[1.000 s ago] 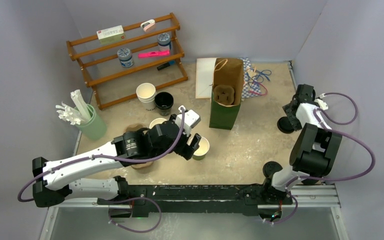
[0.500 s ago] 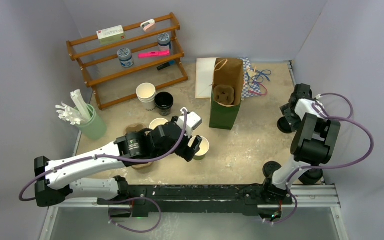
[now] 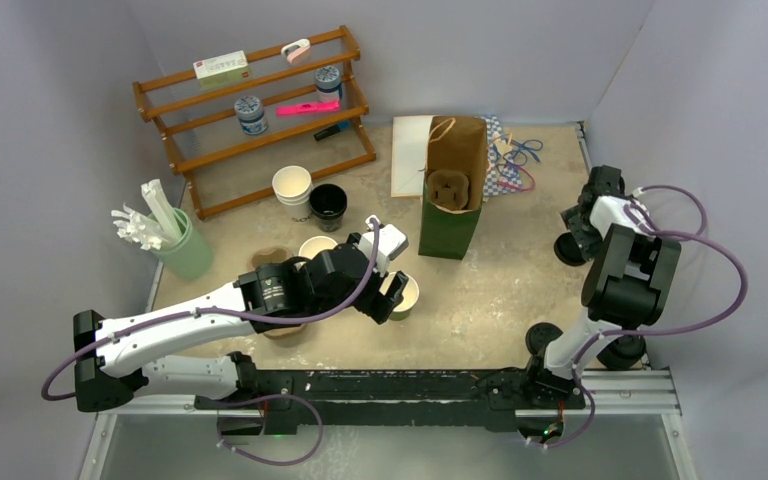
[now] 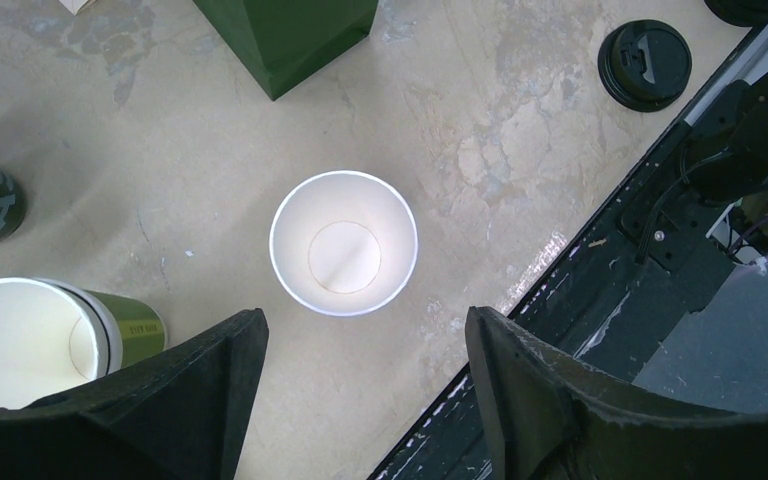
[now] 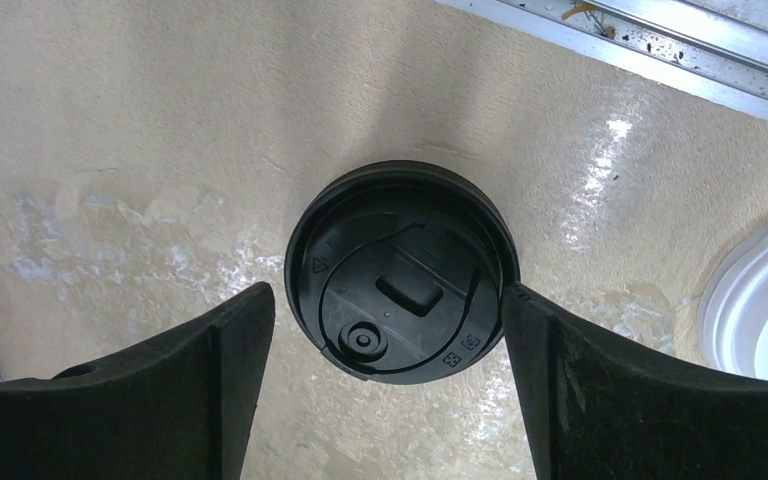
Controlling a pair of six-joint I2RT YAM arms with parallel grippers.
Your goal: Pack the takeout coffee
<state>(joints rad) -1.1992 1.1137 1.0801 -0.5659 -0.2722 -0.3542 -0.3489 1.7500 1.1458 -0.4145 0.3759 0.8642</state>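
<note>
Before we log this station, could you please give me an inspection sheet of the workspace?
Surface: table, beige, stained.
Job's things: cup lidless, upright; lid flat on table; bag upright, open.
Clutter: rack; white cup; black cup; green cup; spare lid; green holder.
Claws: left claw open over cup; right claw open, straddling lid.
Cables: cables purple, looped along both arms.
Surroundings: walls grey, nothing else seen.

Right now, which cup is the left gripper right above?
The cup showing only its white inside, centred under the left gripper; the green-sided cup sits aside.
</note>
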